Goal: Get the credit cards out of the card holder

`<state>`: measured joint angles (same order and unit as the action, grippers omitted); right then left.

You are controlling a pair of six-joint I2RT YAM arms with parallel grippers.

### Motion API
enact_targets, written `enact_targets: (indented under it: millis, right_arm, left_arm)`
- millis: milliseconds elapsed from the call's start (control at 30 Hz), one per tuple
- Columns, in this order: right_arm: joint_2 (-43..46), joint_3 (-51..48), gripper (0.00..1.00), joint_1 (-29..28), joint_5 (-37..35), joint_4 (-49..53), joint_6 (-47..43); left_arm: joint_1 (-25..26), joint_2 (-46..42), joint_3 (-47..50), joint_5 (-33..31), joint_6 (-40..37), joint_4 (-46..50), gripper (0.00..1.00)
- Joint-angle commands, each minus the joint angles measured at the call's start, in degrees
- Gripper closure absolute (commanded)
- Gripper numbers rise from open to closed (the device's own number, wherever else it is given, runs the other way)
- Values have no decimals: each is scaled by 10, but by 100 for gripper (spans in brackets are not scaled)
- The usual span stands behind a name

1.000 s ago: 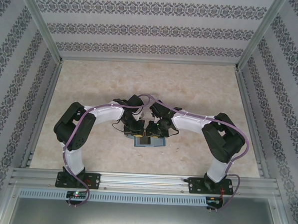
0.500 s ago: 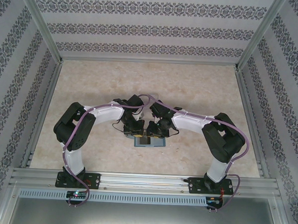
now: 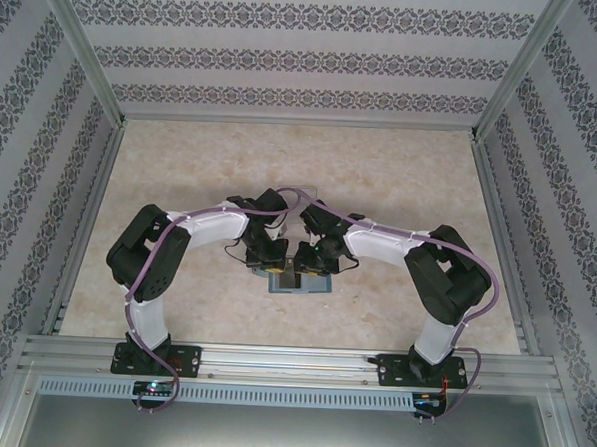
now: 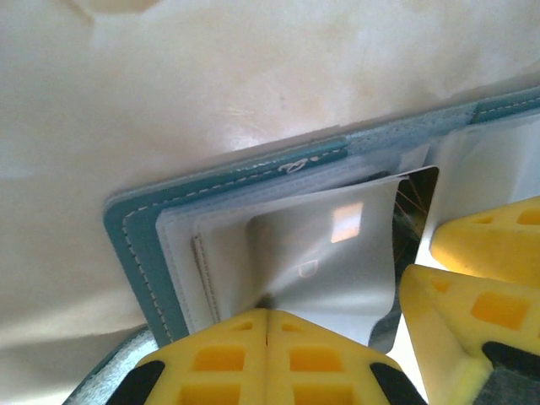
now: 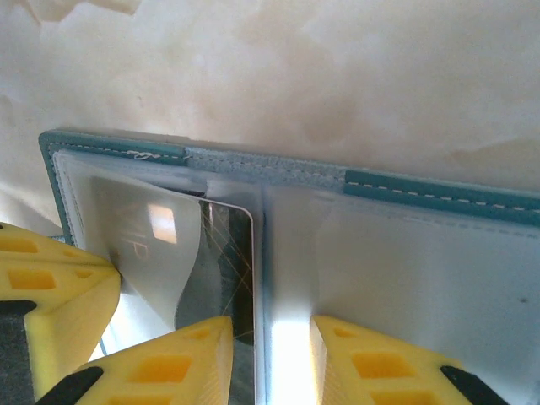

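Observation:
The teal card holder (image 3: 297, 285) lies open on the table between both arms, and its teal stitched border (image 4: 135, 253) frames pale pockets. My left gripper (image 4: 267, 314) is shut at the left part of a dark credit card (image 4: 329, 253) that looks grey from glare and bows upward out of the left pocket. The dark part with thin gold lines is the same card, out of the glare. My right gripper (image 5: 270, 325) is open, its fingers (image 5: 371, 363) set down on either side of the holder's central fold (image 5: 263, 253). Nothing is clamped between them.
The holder sits on a beige marbled tabletop (image 3: 401, 179) near the front rail (image 3: 291, 361). Patterned walls enclose the table on three sides. The two wrists crowd together over the holder, their yellow fingers (image 4: 485, 240) nearly touching.

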<state>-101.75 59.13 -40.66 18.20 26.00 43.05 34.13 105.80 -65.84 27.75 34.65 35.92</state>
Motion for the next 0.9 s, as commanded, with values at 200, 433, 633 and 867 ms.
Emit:
enact_targets:
  millis: [200,433,633,867]
  right_arm:
    - [-1,10,70,-3,-13,28,-13]
    - [-2,13,70,-2,-14,28,-15]
    - [-4,11,70,-2,-11,26,-14]
    - [4,6,71,-1,-2,16,-7]
  left_arm:
    - [4,-20,-13,-37,-13,44,93]
    - [4,-4,-8,-20,-13,29,91]
    - [4,10,1,-5,-9,11,90]
    - [4,37,7,-17,-14,24,94]
